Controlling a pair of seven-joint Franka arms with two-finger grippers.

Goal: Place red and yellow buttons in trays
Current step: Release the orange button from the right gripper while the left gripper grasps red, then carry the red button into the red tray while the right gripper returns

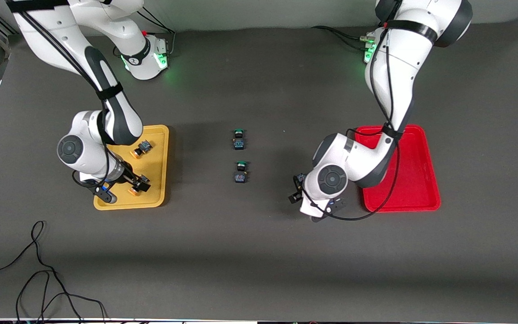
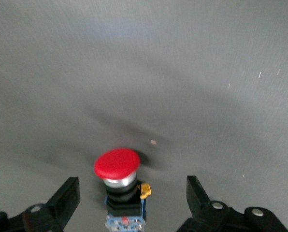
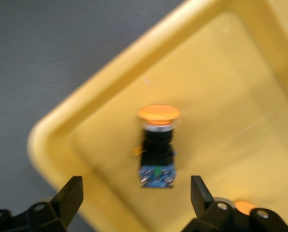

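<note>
**A:** Start at the left of the front frame. What have you got there?

**B:** You have the yellow tray (image 1: 156, 135) at middle left, toward the right arm's end of the table. The right gripper (image 1: 122, 186) hangs low over the tray's lower part. In the right wrist view its fingers (image 3: 71, 193) stand wide apart, gripping nothing, with an orange-capped button (image 3: 156, 145) lying on the tray floor between them. You can spot that same button (image 1: 138, 185) in the front view, near the tray's lower edge. A second orange-capped button (image 1: 141, 149) lies higher in the tray, apart from the first.

**A:** And the centre?

**B:** You see two green-capped buttons on the bare grey table (image 1: 259, 252), one (image 1: 238, 138) above the other (image 1: 241, 172), well apart from both trays.

**A:** Then the right half?

**B:** Your left gripper (image 1: 298, 189) sits low over the table at centre right, just beside the red tray (image 1: 421, 171), on its side toward the green-capped pair. In the left wrist view its fingers (image 2: 66, 198) are spread open and clamp nothing. A red-capped button (image 2: 119, 181) lies on its side on the table between them. You can make out only a bit of that button in the front view, since the arm covers the rest. The second red button does not show in any view. The visible part of the red tray holds no button, though the arm hides some of it.
</note>
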